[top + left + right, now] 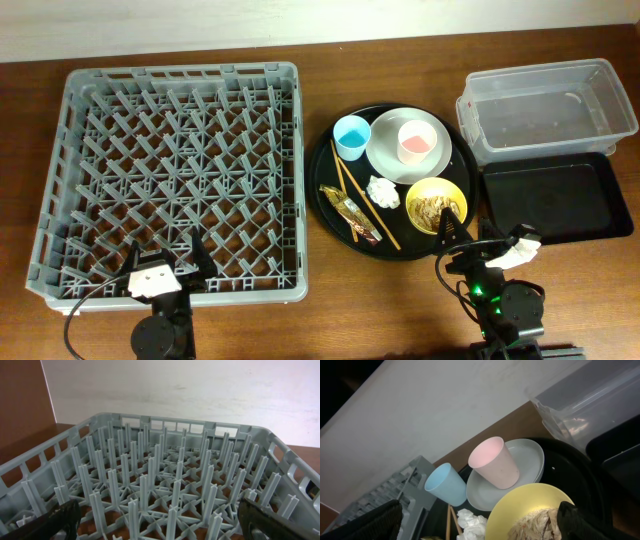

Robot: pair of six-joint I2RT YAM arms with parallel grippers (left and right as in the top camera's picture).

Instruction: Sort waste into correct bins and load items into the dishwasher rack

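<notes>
- Your left gripper (167,258), spread wide and empty, sits over the near edge of the large square grey plastic rack (180,72).
- Your right gripper (482,238), likewise spread, hovers by the yellow bowl (413,197) of beige-brown scraps (436,207) on the round black tray (335,215).

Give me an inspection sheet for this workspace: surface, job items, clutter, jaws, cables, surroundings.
Surface: brown wooden table.
Job's things: grey rack empty; blue cup, pink cup standing on grey plate, yellow bowl holding food scraps, chopsticks, gold wrapper and white tissue all on round black tray; clear tub and black rectangular tray look empty.
Clutter: nothing seen.
Grippers: left gripper above the rack's near edge, jaws open; right gripper by the yellow bowl, jaws open; neither holds anything.
Cables: black cable beside each arm.
Surroundings: pale wall behind the table.
</notes>
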